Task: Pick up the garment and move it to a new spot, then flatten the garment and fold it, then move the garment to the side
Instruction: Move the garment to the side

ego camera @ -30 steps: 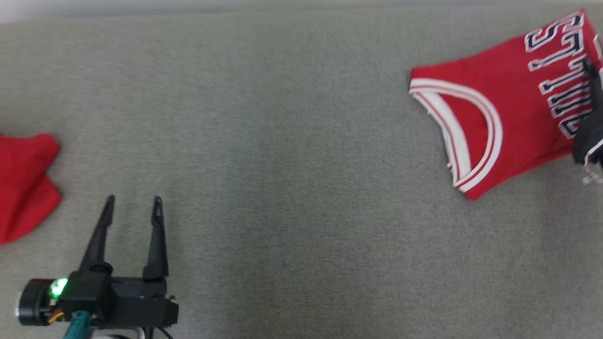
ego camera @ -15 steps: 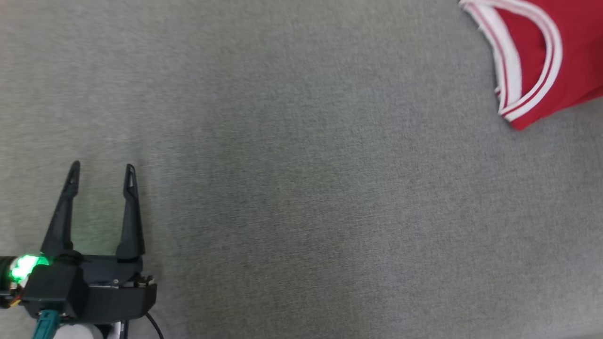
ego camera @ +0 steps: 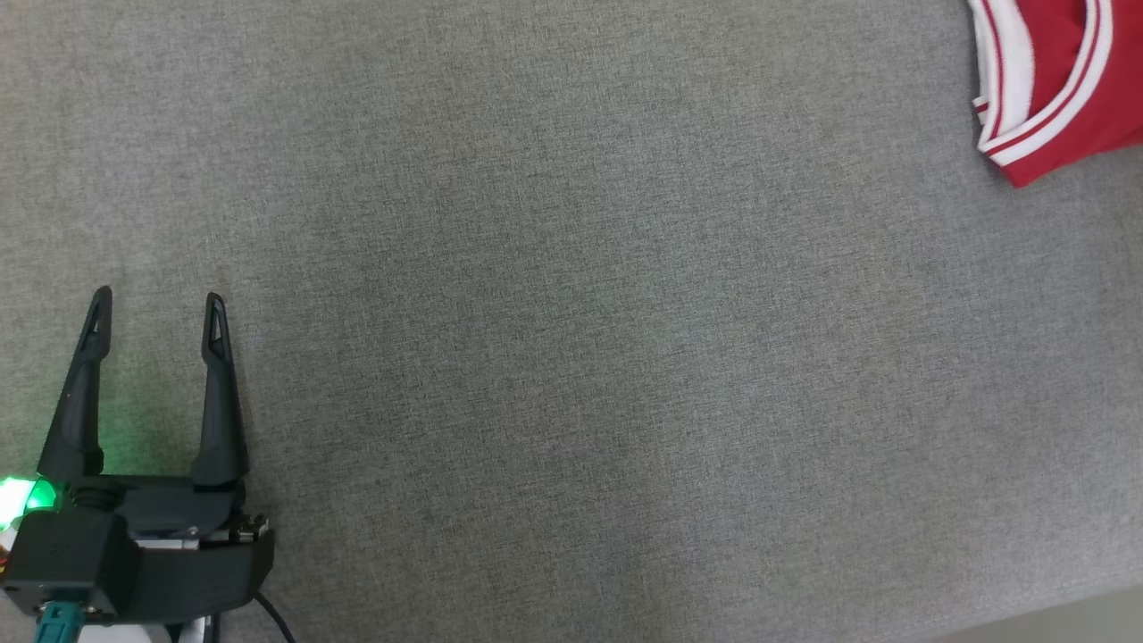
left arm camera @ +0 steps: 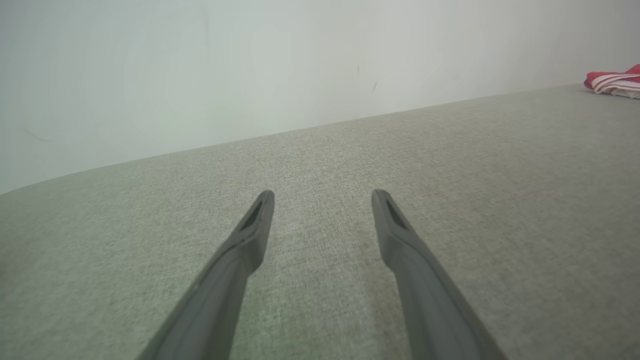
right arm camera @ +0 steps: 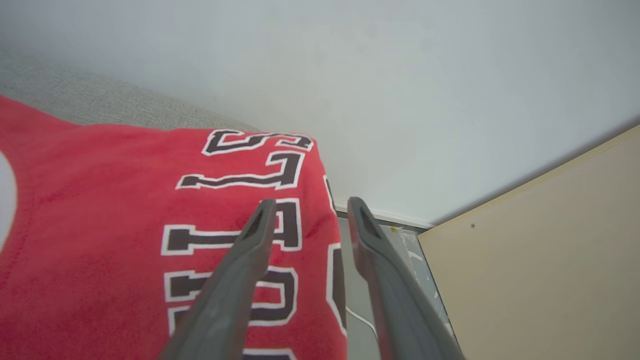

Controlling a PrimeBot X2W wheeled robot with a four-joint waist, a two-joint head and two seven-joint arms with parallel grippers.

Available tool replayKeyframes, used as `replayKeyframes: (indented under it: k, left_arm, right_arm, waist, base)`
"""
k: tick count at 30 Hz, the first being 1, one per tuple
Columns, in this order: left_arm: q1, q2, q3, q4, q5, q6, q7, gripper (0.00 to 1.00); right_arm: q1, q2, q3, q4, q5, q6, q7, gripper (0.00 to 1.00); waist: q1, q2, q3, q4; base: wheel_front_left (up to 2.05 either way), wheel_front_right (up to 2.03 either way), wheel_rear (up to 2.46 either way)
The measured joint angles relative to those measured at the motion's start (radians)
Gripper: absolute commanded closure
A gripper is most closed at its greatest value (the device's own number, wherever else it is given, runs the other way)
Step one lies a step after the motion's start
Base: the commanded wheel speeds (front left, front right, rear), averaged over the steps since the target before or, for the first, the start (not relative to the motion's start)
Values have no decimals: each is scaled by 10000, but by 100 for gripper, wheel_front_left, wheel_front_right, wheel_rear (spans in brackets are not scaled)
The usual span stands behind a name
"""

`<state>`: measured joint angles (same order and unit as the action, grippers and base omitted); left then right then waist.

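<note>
Garment [ego camera: 1058, 54], red jersey, lying at far right of grey surface [ego camera: 571, 357], my left gripper [ego camera: 156, 299] wide open, empty, right gripper [right arm camera: 311, 201] fingers parted over jersey's edge, apparently gripping nothing.

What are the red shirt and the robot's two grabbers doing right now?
red shirt, lying flat on the grey top, letters up, not held
left gripper, open, nothing between its fingers
right gripper, open, over the shirt's edge, not gripping it
</note>
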<state>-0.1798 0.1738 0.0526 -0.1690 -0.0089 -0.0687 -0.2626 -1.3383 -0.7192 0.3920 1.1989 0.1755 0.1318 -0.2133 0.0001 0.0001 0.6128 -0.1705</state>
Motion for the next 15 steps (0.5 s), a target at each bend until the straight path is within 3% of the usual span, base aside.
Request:
replayKeyframes:
  k: [15]
  left_arm:
    - [214,-261,92,431,-318,261,0,0]
  right_arm:
    - [94,416,-594,-474,-470,0,-460,0]
  waist:
    - [-1,0,-729,41]
  base:
    - [0,0,0]
